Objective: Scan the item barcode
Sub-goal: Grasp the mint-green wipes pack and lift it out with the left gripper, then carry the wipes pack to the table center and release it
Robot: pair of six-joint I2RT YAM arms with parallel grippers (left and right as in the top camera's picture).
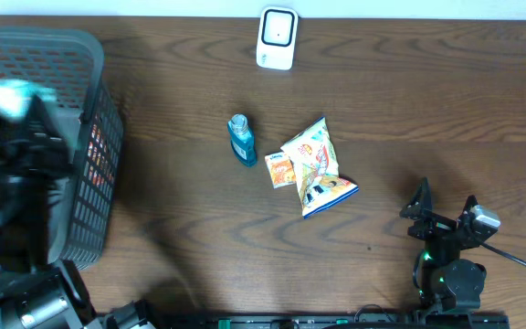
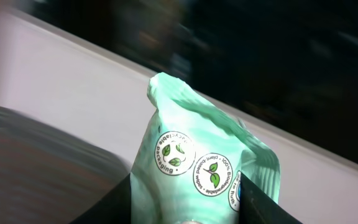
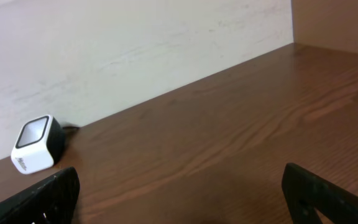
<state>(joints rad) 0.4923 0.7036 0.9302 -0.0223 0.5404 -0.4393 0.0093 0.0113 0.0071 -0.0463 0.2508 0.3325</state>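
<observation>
My left gripper [image 2: 185, 202] is shut on a mint-green pack of wipes [image 2: 197, 155] with round leaf stickers; its dark fingers press the pack's two sides. From overhead the pack [image 1: 0, 91] shows as a blur above the grey basket [image 1: 94, 174], with the left gripper [image 1: 26, 114] under it. No barcode shows on the pack. The white barcode scanner [image 1: 277, 38] stands at the table's far edge, and also at the left of the right wrist view [image 3: 36, 144]. My right gripper [image 1: 446, 208] rests near the front right, open and holding nothing [image 3: 182, 199].
A small blue bottle [image 1: 241, 139] lies mid-table. Beside it lie a small orange sachet [image 1: 280, 169] and overlapping snack packets [image 1: 318, 166]. The wall runs behind the scanner.
</observation>
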